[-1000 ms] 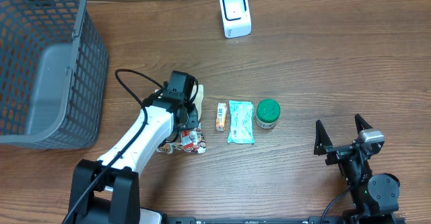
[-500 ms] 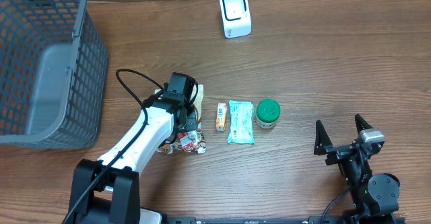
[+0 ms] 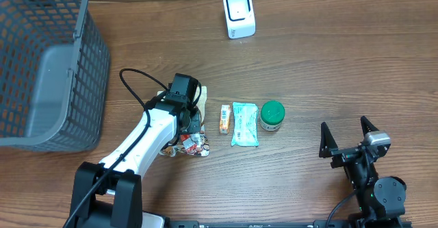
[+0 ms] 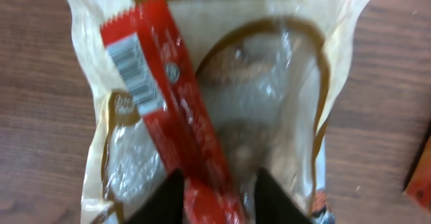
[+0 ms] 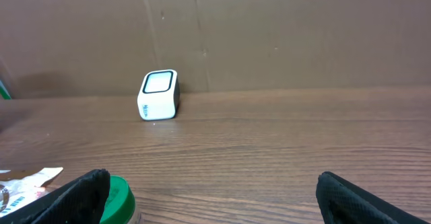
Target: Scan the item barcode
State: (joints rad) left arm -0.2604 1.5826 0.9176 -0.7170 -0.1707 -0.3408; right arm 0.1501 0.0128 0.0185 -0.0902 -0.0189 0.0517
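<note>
- Left gripper unmoved; fingers narrowly straddle red stick packet on clear pouch; cannot tell if gripping.
- Right gripper unchanged: fingers wide apart, empty.

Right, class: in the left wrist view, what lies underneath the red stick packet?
A pale snack bag with clear windows lies under the red stick packet, and the bag itself rests on the wooden table. The strip of bag directly beneath the packet is covered, so nothing printed there can be seen.
</note>
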